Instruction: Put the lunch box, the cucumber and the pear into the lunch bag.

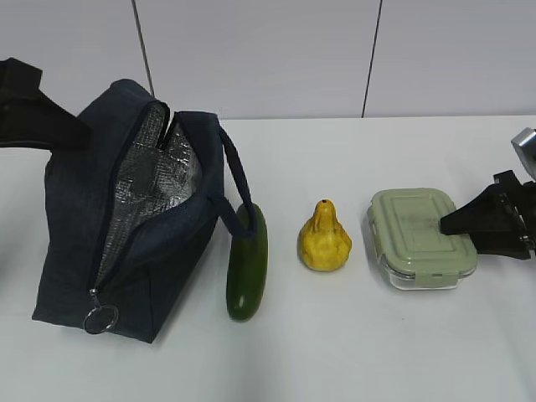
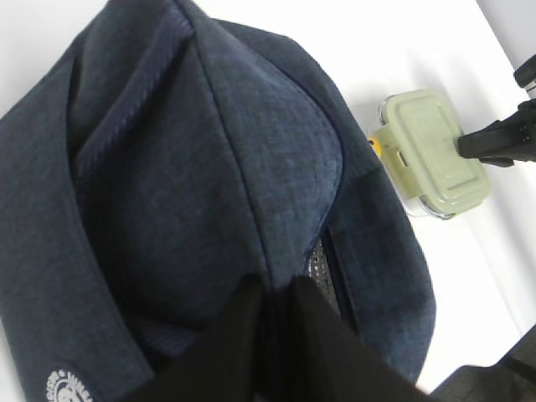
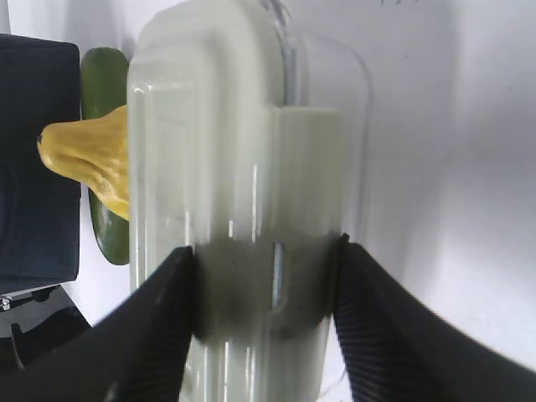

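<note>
Unreadable round logo (image 2: pixel 65 387) on lunch bag (image 2: pixel 209 167)

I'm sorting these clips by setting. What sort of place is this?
Probably a lab or test bench rather than a kitchen: a bare white table against plain grey wall panels, with only staged items, a lunch bag, cucumber, pear and lunch box, set in a row.

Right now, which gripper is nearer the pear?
Right. The right gripper is at the lunch box, its fingers straddling the box, which sits just beside the pear. The left gripper grips the lunch bag at its far end, beyond the cucumber.
</note>
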`<state>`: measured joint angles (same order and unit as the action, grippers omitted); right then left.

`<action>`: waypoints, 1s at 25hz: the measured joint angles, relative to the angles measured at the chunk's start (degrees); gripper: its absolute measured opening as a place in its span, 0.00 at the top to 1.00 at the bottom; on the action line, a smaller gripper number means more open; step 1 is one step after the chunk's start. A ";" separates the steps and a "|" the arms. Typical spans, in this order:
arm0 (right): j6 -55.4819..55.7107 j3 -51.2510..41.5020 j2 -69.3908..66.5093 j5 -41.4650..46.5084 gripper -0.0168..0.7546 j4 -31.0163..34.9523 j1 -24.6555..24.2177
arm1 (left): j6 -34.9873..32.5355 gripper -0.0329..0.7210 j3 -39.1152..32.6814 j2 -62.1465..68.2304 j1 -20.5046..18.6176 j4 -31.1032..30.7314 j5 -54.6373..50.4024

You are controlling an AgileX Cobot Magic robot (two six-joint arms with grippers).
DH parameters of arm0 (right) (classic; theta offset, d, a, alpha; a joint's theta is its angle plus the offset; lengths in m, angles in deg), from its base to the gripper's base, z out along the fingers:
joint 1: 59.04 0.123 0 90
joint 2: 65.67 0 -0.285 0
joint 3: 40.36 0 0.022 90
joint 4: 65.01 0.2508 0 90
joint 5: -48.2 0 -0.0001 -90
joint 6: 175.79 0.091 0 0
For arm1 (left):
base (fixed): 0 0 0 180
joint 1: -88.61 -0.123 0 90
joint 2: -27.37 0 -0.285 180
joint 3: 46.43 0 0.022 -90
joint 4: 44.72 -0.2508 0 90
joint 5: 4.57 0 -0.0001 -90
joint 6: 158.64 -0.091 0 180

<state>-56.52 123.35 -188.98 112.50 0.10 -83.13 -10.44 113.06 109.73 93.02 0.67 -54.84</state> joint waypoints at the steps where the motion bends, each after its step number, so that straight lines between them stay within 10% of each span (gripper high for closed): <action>1: 0.00 0.00 0.00 0.00 0.47 0.11 0.00 | 0.00 0.93 0.00 0.00 0.20 0.00 0.00; 25: 0.44 0.00 1.65 0.04 0.47 2.23 0.00 | 0.00 0.93 0.00 4.40 4.64 0.19 1.99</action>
<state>-56.09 123.35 -187.33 112.54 2.33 -83.13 -10.44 113.06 114.13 97.67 0.87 -52.85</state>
